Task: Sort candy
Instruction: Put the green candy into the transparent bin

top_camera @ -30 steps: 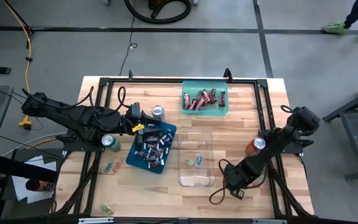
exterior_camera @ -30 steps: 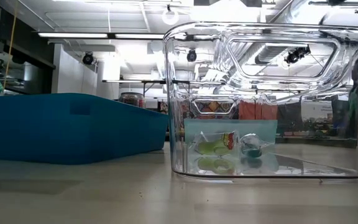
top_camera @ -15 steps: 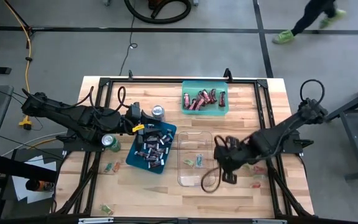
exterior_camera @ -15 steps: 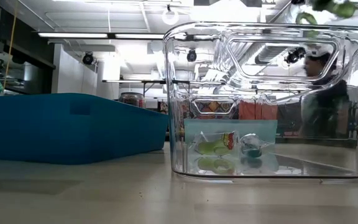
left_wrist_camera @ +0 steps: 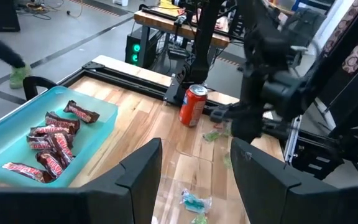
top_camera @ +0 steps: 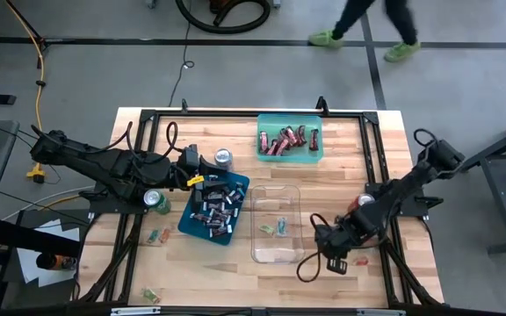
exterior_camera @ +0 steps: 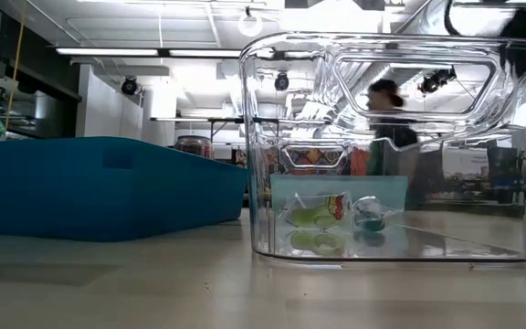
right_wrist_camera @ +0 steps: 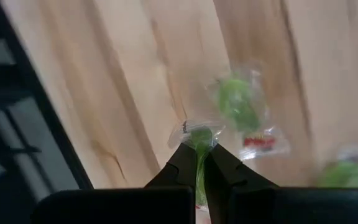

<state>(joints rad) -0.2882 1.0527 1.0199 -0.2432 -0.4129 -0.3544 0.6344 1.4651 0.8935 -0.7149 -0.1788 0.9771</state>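
Observation:
The candy lies sorted in parts: dark mini bars in a blue tray (top_camera: 215, 208), red bars in a teal tray (top_camera: 289, 138), green pieces (top_camera: 279, 226) in a clear bin (top_camera: 276, 224). My right gripper (right_wrist_camera: 199, 149) hangs just right of the bin (top_camera: 327, 253), pointing steeply down, shut on a green wrapped candy (right_wrist_camera: 197, 137). Loose green candies (right_wrist_camera: 238, 106) lie on the wood below it. My left gripper (left_wrist_camera: 194, 168) waits open above the blue tray's far edge (top_camera: 202, 168), holding nothing. My right gripper pinches the green candy's clear wrapper (right_wrist_camera: 199, 140) between its two fingertips, only at their free ends. The fingers come from above, slanting steeply down. The candy sticks out past the tips and looks lifted off the wood.
A red can (top_camera: 365, 202) stands beside my right arm, a silver can (top_camera: 223, 158) and a green can (top_camera: 155, 201) near my left arm. Loose green candies (top_camera: 158, 236) lie at the near left. A black frame (top_camera: 372, 145) rims the table. A person walks on the floor beyond (top_camera: 367, 22).
My right gripper swung toward the clear bin's right wall, then came back toward the table's near right, ending a little higher than a second ago. A person has walked leftward across the floor beyond the table.

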